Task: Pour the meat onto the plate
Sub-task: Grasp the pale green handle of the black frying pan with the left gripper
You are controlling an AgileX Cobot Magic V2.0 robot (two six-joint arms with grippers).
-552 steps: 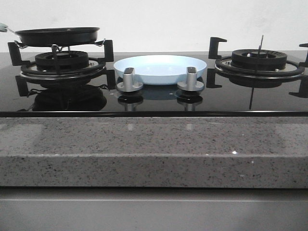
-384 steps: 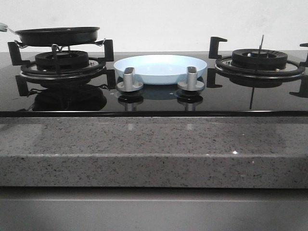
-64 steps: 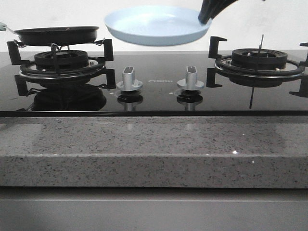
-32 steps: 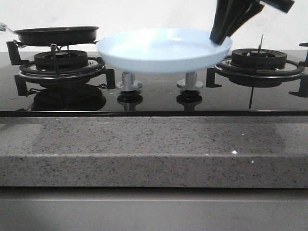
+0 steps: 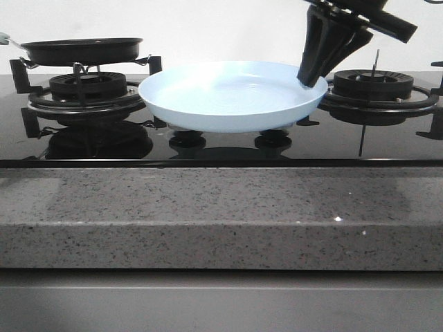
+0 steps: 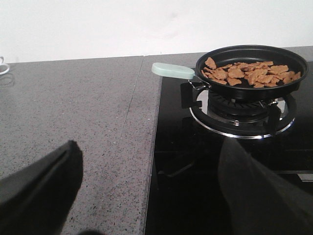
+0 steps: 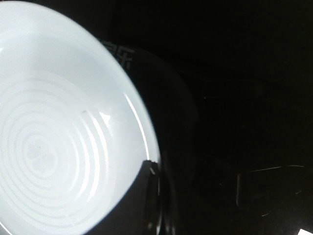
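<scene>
Above the glossy black cooktop (image 5: 104, 149), the plate (image 5: 228, 97) hung pinched at its right rim by the right gripper (image 5: 313, 77). Left gripper (image 6: 146, 196) stood spread, empty. Meat (image 6: 249, 73) lay in the frying pan (image 6: 293, 81) on the left burner.

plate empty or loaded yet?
Empty. The plate shows a bare pale-blue inside in both views; the meat sits in the frying pan.
</scene>
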